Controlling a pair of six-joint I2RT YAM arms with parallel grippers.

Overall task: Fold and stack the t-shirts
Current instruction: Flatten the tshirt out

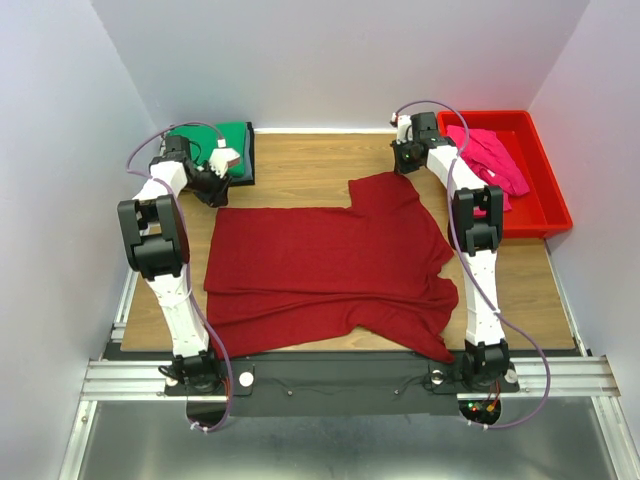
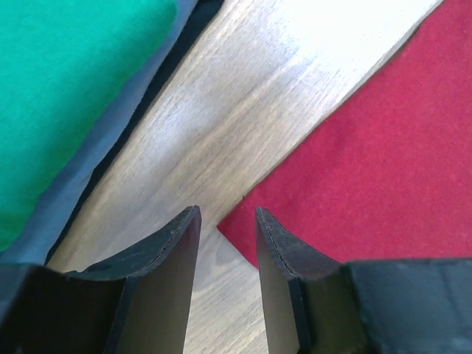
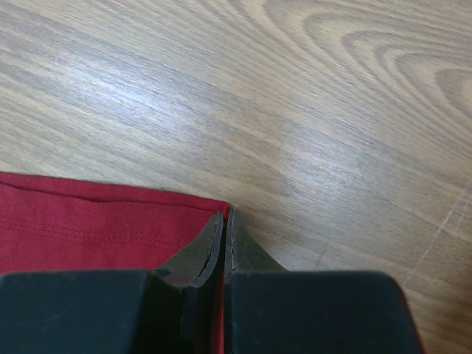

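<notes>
**Ann:** Left pincer (image 2: 226,214) hangs released, the maroon tee (image 1: 320,265) corner right at its tips. Right pincer (image 3: 225,215) is clenched at the sleeve hem.

**Raj:** Two done, I'd say: green tee (image 1: 205,138) folded on grey tee (image 2: 110,125), just beside the left pincer. Maroon lies spread, and the pink tee (image 1: 490,155) waits beyond the right pincer.

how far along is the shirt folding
Done: green shirt lies folded on the grey shirt, far left. In hand: maroon shirt spread in the middle, right end effector apparently shut on its sleeve edge, left end effector open over a corner. To do: pink shirt, crumpled in the tray.
</notes>
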